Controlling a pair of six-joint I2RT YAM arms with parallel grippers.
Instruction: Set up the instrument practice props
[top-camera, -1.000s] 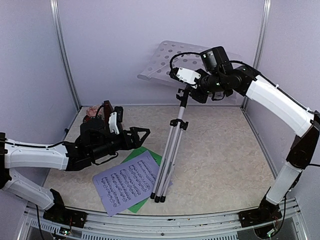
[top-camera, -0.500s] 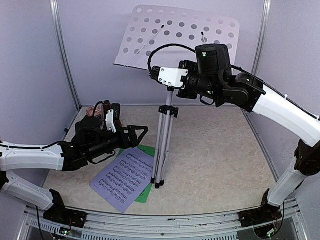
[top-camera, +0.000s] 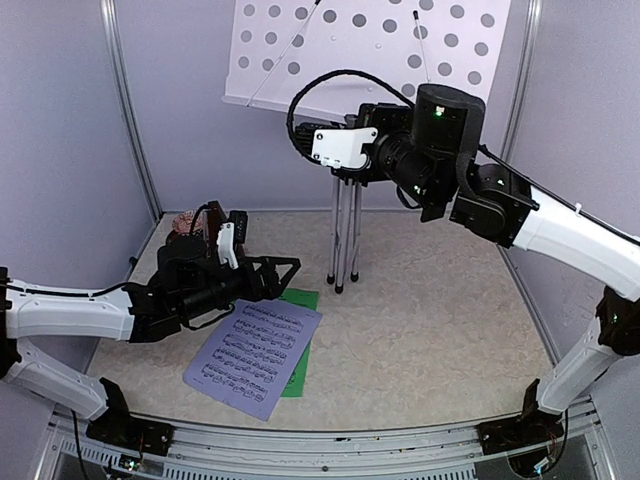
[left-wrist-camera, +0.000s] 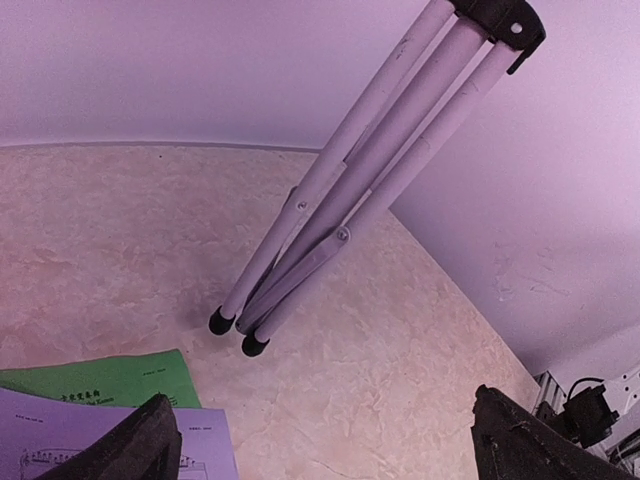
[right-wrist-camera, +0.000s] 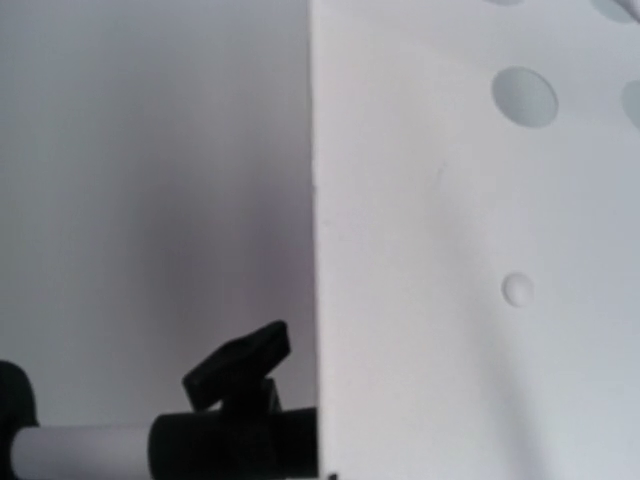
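The silver music stand (top-camera: 343, 235) is upright at the middle back, its three legs folded together. Its perforated grey desk (top-camera: 370, 45) is at the top. The feet (left-wrist-camera: 232, 333) are at or just above the mat. My right gripper (top-camera: 340, 160) is shut on the stand's pole under the desk, fingers hidden behind the wrist. The right wrist view shows the desk (right-wrist-camera: 470, 250), a black clamp (right-wrist-camera: 235, 420) on the pole and the wall behind. My left gripper (top-camera: 283, 272) is open and empty, left of the feet, over the green sheet (top-camera: 300, 300), which lies partly under the lavender sheet (top-camera: 255, 355). A brown metronome (top-camera: 183, 221) is mostly hidden behind my left arm.
Lavender walls close the cell at back and sides, with metal posts at the left (top-camera: 130, 120) and right (top-camera: 520, 100). A metal rail (top-camera: 330, 440) runs along the front edge. A black cable (top-camera: 310, 85) loops off my right wrist.
My right gripper has swung the stand from leaning to upright and carried it back, its feet moving from the front by the sheets to mid-table. The lavender sheet shifted slightly. My left gripper stayed open.
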